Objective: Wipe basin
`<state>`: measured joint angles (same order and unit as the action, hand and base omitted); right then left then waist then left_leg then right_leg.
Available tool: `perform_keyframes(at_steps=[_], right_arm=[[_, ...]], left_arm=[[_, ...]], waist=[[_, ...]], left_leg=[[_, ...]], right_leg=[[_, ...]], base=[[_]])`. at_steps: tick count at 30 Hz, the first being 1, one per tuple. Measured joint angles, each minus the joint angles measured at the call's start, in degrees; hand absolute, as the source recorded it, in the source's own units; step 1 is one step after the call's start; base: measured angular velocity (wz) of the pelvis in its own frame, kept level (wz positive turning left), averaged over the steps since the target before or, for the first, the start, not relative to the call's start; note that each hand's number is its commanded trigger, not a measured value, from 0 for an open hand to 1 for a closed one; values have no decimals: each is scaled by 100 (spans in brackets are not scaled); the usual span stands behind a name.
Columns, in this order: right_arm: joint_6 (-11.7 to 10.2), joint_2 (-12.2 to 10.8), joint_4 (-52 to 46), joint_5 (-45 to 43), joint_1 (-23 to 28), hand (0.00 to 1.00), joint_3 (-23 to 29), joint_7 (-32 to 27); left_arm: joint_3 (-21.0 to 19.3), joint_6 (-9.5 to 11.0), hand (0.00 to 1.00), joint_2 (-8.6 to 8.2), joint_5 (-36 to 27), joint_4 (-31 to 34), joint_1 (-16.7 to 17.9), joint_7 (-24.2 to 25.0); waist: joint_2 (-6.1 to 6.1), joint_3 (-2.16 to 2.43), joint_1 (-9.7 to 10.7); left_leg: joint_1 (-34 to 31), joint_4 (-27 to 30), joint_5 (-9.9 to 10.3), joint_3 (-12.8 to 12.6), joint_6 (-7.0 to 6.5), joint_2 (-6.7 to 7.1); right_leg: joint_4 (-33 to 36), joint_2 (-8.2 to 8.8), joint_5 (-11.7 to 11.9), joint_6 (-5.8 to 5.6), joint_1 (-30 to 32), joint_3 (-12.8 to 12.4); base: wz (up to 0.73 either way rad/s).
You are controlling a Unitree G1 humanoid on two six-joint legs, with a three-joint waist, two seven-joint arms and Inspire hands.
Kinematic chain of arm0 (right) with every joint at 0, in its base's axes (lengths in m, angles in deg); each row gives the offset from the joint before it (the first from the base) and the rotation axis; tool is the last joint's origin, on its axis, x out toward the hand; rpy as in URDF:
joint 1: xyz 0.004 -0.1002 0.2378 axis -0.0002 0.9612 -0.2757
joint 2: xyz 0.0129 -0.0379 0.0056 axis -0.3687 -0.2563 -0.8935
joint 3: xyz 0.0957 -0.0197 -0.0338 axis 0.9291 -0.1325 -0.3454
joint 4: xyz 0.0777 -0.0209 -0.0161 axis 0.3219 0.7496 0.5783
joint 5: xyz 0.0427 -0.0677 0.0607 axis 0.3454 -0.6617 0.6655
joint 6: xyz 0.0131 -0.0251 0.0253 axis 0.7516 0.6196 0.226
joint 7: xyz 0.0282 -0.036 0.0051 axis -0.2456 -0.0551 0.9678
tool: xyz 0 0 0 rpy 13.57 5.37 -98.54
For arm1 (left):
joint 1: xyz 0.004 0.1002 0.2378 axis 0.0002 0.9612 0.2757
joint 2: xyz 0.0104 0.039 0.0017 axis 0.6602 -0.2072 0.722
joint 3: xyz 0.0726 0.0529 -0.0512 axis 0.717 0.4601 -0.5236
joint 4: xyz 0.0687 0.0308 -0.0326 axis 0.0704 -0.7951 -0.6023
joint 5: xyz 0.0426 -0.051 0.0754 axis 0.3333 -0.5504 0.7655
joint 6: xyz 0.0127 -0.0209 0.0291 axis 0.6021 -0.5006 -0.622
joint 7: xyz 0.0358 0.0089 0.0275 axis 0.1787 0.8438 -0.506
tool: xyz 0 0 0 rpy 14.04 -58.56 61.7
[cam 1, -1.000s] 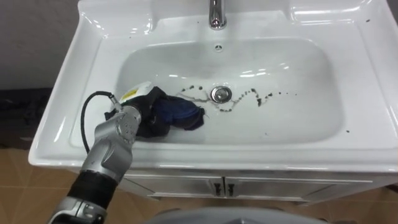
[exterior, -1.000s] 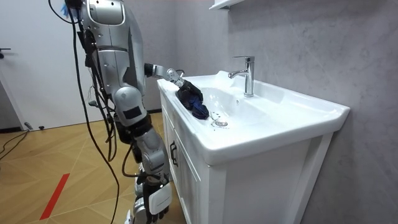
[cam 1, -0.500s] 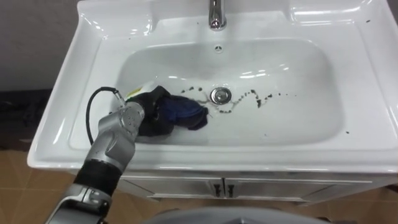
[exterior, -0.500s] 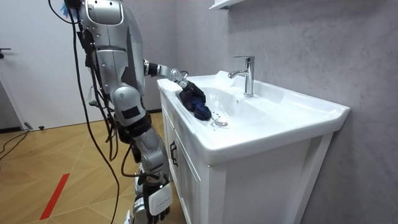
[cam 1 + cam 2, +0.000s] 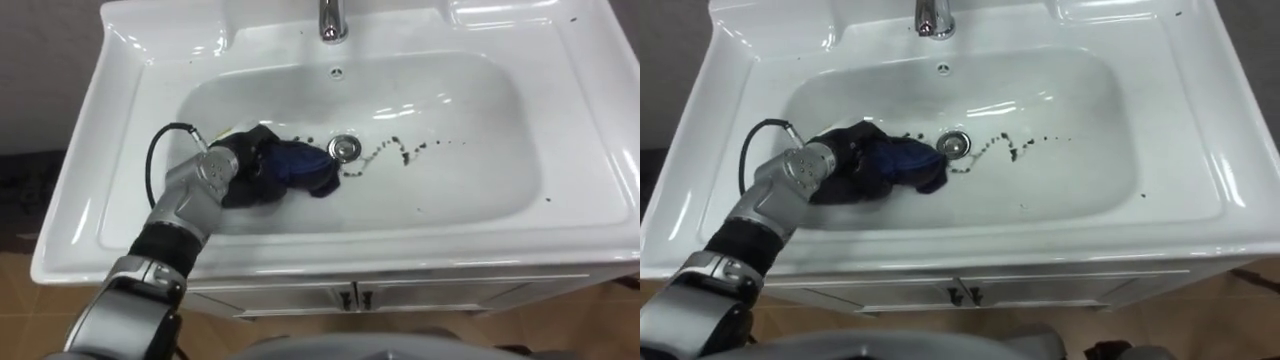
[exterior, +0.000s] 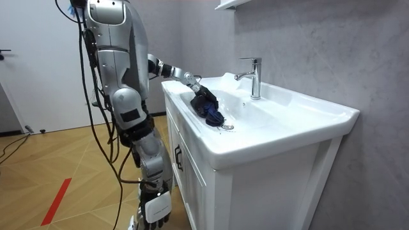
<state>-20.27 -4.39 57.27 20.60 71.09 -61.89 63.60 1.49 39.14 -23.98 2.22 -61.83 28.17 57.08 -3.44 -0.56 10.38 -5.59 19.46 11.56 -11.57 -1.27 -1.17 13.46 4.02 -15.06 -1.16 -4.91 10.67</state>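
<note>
The white basin (image 5: 90,200) has a trail of dark dirt specks (image 5: 395,148) running right from the drain (image 5: 343,148). A dark blue cloth (image 5: 290,170) lies bunched on the basin floor, its right edge touching the drain. My left hand (image 5: 228,168) reaches in from the lower left and is shut on the cloth's left end, pressing it down. In the room view the robot stands at the vanity's left end with that hand (image 6: 193,82) stretched over the bowl and the cloth (image 6: 208,107) under it.
A chrome faucet (image 5: 331,20) rises at the back rim, with an overflow hole just below it. The right half of the bowl holds nothing but scattered specks. Cabinet doors with dark handles (image 5: 352,296) sit below the front edge. A grey wall stands behind.
My left hand has pushed the cloth rightwards until it reaches the drain, covering the dark marks left of it. The whole eye view has also shifted a little.
</note>
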Motion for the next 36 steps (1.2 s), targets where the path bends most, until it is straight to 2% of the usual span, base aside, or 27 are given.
perform_keyframes(at_steps=[4,7,10,12,14,15,19,21,27,30,36], right_arm=[[-7,22,87,119,-82,0,-32,-23],[-12,38,149,294,-184,0,-173,-73],[-11,44,176,317,-286,0,-166,-67],[-12,44,179,284,-385,0,-162,-65],[-14,44,186,226,-477,0,-163,-59],[-39,43,186,226,-531,0,-164,-51],[-77,43,191,229,-579,0,-164,-45],[-77,62,196,255,-599,0,-198,-55],[-179,177,400,354,-773,0,-414,-4],[-183,214,378,367,-779,0,-511,11],[-192,243,386,680,-837,0,-678,-185]], left_arm=[[70,83,100,-41,-3,-300,-179,-156],[302,121,100,-138,-202,-609,-433,-360],[500,159,100,-320,-216,-971,-765,-496],[500,195,100,-430,-215,-1137,-958,-525],[517,234,100,-470,-361,-1221,-1117,-525],[581,247,100,-467,-569,-1224,-1181,-524],[853,303,100,-459,-973,-1159,-1289,-516],[1183,316,100,-460,-1288,-1119,-1404,-505],[1927,362,100,-580,-1575,-1113,-1740,-515],[2152,360,100,-605,-1649,-1031,-1824,-515],[2460,360,100,-628,-2027,-747,-1878,-527]], waist=[[-35,-19,128],[-82,-42,250],[-102,-41,418],[-130,-46,516],[-163,-66,614],[-178,-76,714],[-183,-77,843],[-224,-56,886],[-351,-69,1036],[-408,-76,1102],[-422,-81,1131]], left_leg=[[25,-29,0,-109,-1,-15],[-37,-30,-9,-113,-15,-13],[-107,-40,-30,-116,-37,-9],[-178,-84,-64,-207,-50,-12],[-301,-59,-70,-248,-59,-21],[-364,-58,-78,-263,-70,-19],[-422,-81,-80,-322,-76,-14],[-478,-88,-82,-334,-80,-10],[-465,-189,-105,-368,-111,5],[-475,-201,-105,-397,-112,1],[-495,-229,-128,-543,-149,6]], right_leg=[[18,2,-1,0,37,-95],[29,6,-1,-1,136,-124],[76,21,-3,-4,226,-128],[174,36,-9,-8,411,-212],[239,37,-9,-9,579,-255],[245,43,-8,-10,646,-260],[229,64,-3,-20,731,-283],[227,80,3,-31,780,-271],[226,104,31,-68,781,-263],[220,109,31,-68,797,-263],[230,152,12,-87,887,-287]], base=[[-11],[-3],[0],[-18],[-15],[-7],[-4],[3],[3],[0],[-3]])
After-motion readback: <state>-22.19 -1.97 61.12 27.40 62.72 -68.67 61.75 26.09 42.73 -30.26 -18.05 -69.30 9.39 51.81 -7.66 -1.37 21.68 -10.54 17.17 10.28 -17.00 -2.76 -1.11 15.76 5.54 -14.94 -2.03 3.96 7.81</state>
